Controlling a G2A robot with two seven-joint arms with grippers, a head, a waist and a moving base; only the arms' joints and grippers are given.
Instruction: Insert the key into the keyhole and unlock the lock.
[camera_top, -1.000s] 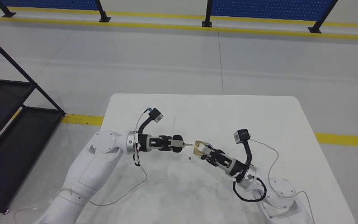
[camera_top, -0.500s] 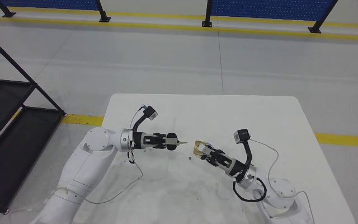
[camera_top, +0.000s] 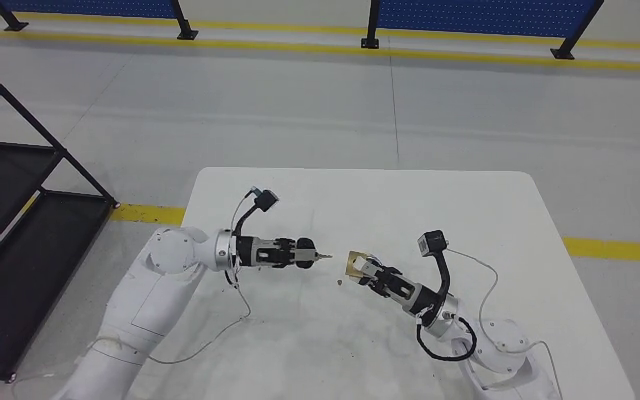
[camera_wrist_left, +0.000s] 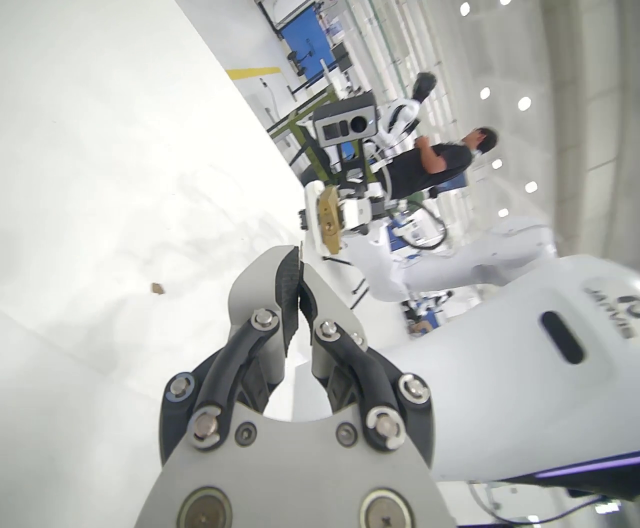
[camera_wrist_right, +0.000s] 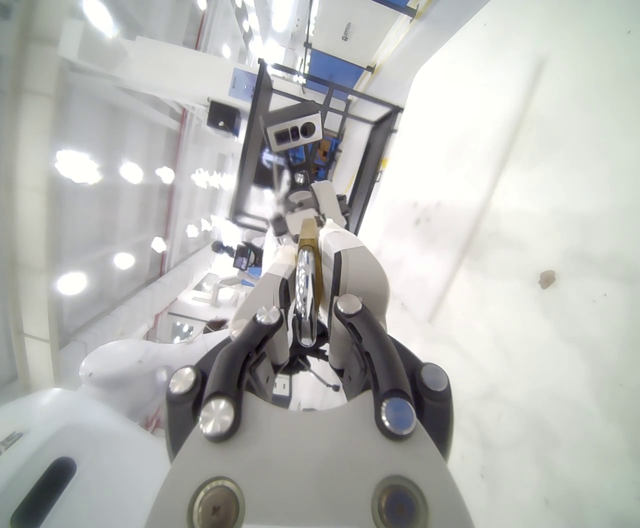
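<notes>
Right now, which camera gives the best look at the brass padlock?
The left wrist view: the padlock turns its brass underside, with a spot that is likely the keyhole, toward that camera. The top view shows a small gold patch. The right wrist view sees it edge-on, a brass sliver beyond the shiny shackle.

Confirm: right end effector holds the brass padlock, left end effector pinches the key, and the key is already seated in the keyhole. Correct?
Not quite. The key is not inserted: the top view shows a clear gap between its tip and the padlock. The rest stands: the right end effector holds the brass padlock, and the left end effector pinches the key.
</notes>
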